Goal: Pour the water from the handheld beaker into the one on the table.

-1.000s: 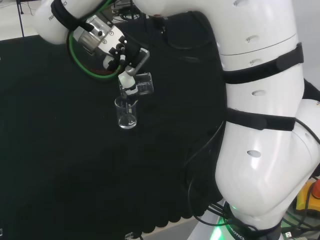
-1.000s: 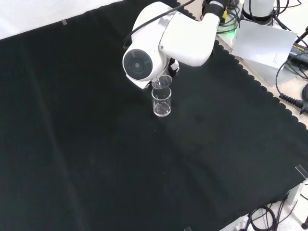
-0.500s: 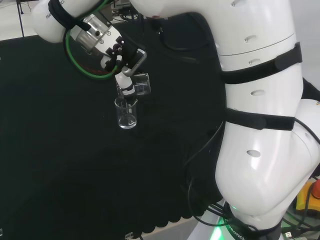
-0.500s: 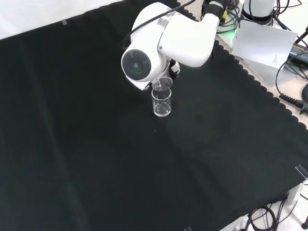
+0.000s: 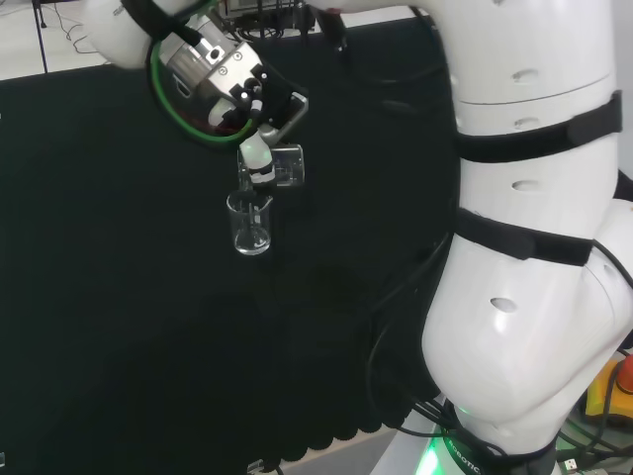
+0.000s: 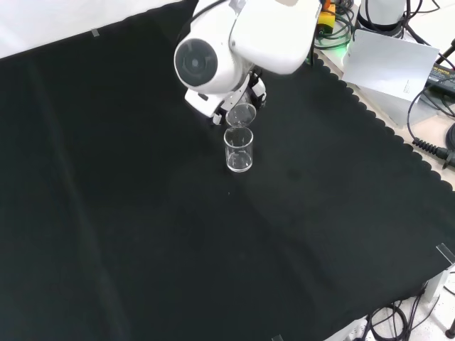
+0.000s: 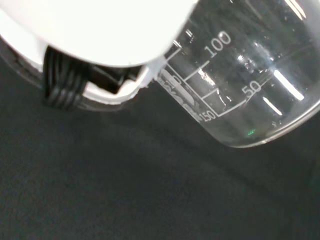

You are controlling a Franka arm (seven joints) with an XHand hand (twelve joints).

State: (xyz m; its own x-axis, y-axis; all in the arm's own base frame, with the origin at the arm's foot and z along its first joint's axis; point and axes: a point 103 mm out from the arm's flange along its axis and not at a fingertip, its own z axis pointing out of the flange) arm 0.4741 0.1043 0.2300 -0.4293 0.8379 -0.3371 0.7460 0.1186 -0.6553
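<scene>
A clear glass beaker point(image 5: 251, 225) stands upright on the black cloth point(image 5: 119, 297); the front view shows the beaker point(image 6: 239, 150) near the cloth's middle. Just above it my hand point(image 5: 259, 148) is shut on a second clear beaker point(image 5: 283, 165), tipped on its side with its mouth over the standing one. In the front view the held beaker point(image 6: 241, 114) hangs under the white wrist link, close above the standing beaker's rim. The wrist view shows the held beaker point(image 7: 245, 80) up close, with printed scale marks, and a white part of the hand point(image 7: 100, 30) beside it. I cannot tell the water level in either beaker.
The arm's big white links point(image 5: 534, 237) stand at the head view's right. Off the cloth's scalloped edge in the front view lie a white sheet point(image 6: 394, 67) and cables point(image 6: 434, 135). Bare black cloth point(image 6: 142, 234) lies all around the beakers.
The wrist and hand have risen and shifted a little, lifting the held beaker slightly above the standing one. The standing beaker has not moved.
</scene>
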